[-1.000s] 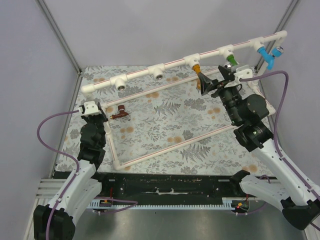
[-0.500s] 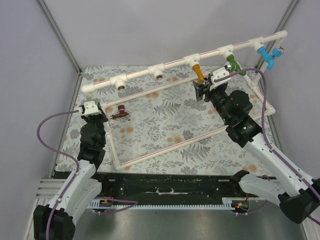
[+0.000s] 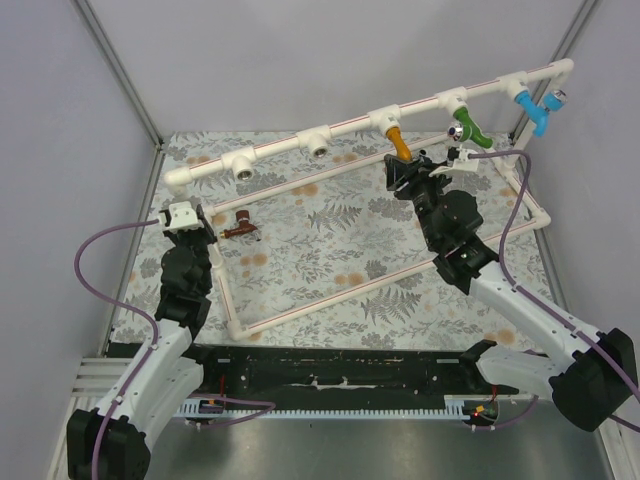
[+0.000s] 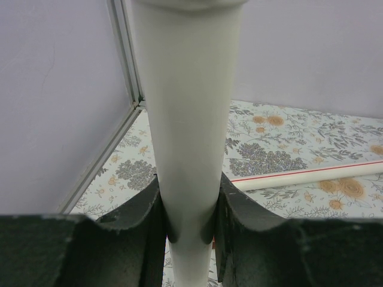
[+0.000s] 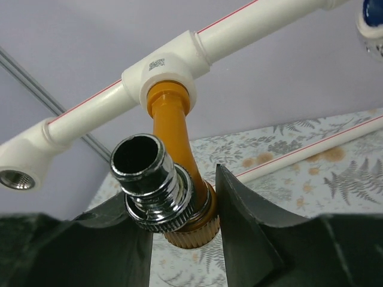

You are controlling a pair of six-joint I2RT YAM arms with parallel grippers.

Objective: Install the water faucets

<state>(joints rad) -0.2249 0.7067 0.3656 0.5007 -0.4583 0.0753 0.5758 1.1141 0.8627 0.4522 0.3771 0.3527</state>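
Note:
The orange-yellow faucet [image 3: 399, 142] hangs from a tee [image 3: 384, 121] of the raised white pipe. In the right wrist view its orange stem [image 5: 172, 128] runs up into that tee [image 5: 166, 70], and its silvery end [image 5: 151, 179] points at the camera. My right gripper [image 3: 401, 172] [image 5: 184, 224] is shut on the faucet's lower end, one finger on each side. The dark reddish-brown faucet [image 3: 240, 226] lies loose on the mat at the left. My left gripper [image 3: 203, 238] [image 4: 190, 222] is shut on the white frame pipe [image 4: 191, 119].
A green tap [image 3: 466, 125] and a light blue tap [image 3: 535, 108] hang from the raised pipe to the right. Two bare tees [image 3: 317, 146] [image 3: 242, 166] are further left. The white pipe frame [image 3: 340, 295] lies on the floral mat, with walls close on both sides.
My right arm has swung left from near the green tap, its wrist rolling, and its jaws have gone from open to closed on the orange-yellow faucet. The left arm has not moved.

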